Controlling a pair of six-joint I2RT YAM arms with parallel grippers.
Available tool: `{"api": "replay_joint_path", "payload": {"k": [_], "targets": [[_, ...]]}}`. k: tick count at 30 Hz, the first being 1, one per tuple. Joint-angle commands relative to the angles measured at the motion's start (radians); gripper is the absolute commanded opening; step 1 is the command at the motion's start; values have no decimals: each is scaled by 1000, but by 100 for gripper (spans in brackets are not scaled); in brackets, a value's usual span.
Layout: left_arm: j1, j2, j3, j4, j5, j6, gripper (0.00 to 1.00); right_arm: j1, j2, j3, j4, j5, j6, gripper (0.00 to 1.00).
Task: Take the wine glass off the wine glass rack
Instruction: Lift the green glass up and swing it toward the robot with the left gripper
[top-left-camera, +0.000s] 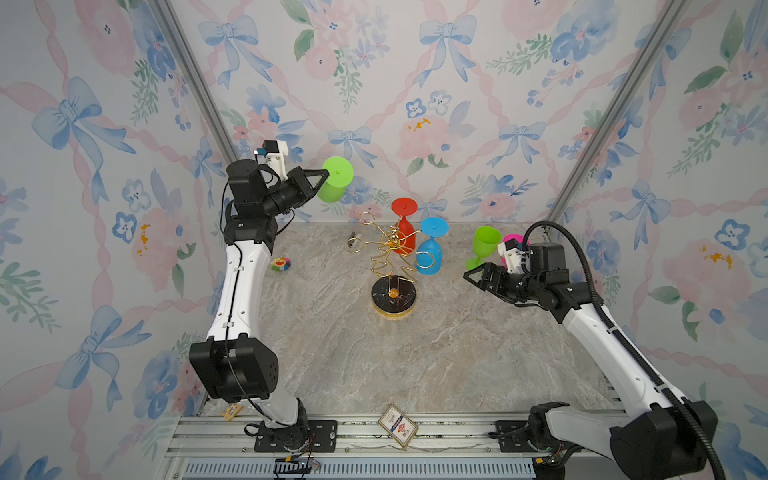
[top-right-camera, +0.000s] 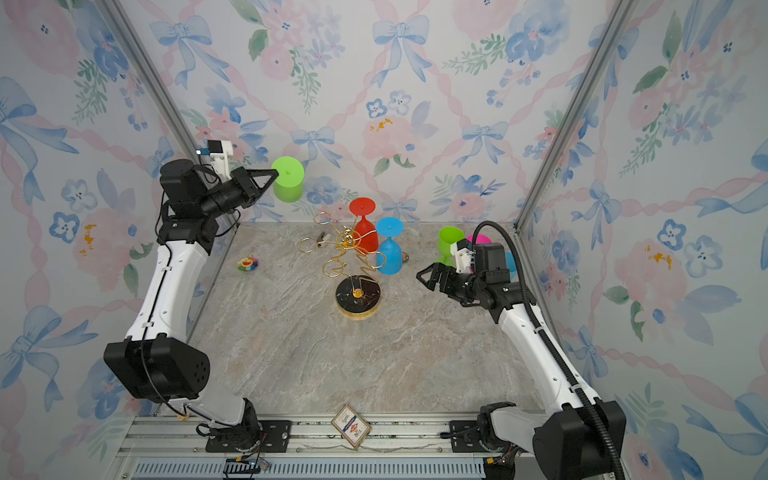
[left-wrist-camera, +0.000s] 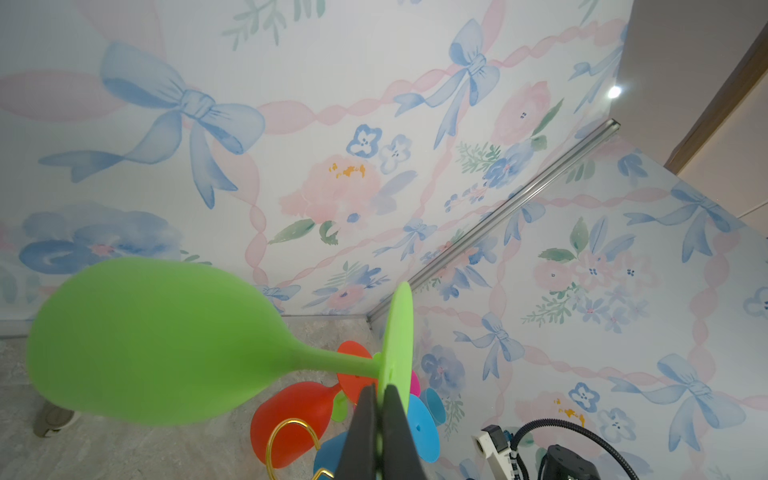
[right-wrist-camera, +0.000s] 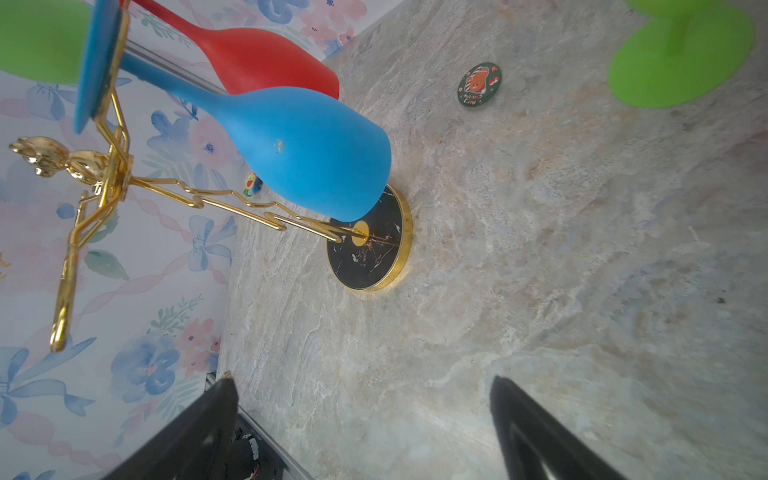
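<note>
Left pincer clamps green wine glass; right pincer gapes near rack and blue glass.

The raised wine glass is lime green. The wine glass rack is gold wire on a black, white-veined, gold-rimmed base, with a red glass and a sky-blue glass. By the surface's far right corner, another lime green glass and a hot pink glass. The surface is grey-beige marbled stone; the walls show blue bows, pink ribbons, flowers
</note>
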Motion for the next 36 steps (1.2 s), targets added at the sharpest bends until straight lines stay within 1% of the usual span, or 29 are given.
{"api": "replay_joint_path", "payload": {"k": [1,4,6,9,11,13,18,20,23,25,30,33,36], "targets": [[-27,-95,-38,28,-43,174,0,8,-20,29,-30,10,-20,97],[-78,-149,-54,28,-31,256,0,8,-25,43,-50,20,-32,97],[-122,-192,-69,29,-43,325,0,8,-33,56,-70,32,-46,97],[-218,-275,-108,28,-82,458,0,5,-52,81,-115,53,-65,97],[-300,-339,-152,28,-123,555,0,1,-65,98,-152,75,-78,97],[-371,-390,-195,28,-173,625,0,-5,-78,118,-194,106,-88,97],[-515,-488,-294,30,-276,732,0,-32,-110,155,-286,143,-98,97],[-584,-525,-340,30,-320,792,0,-40,-112,179,-343,179,-93,97],[-695,-565,-399,30,-387,884,0,-62,-97,216,-432,192,-91,97],[-779,-581,-427,31,-451,945,0,-71,-92,227,-470,191,-91,97],[-1001,-585,-478,33,-657,1097,0,-79,-109,238,-524,189,-87,97],[-1138,-563,-500,32,-791,1195,0,-84,-123,246,-544,191,-85,97],[-1268,-531,-524,32,-953,1298,0,-90,-127,267,-577,199,-86,97]]}}
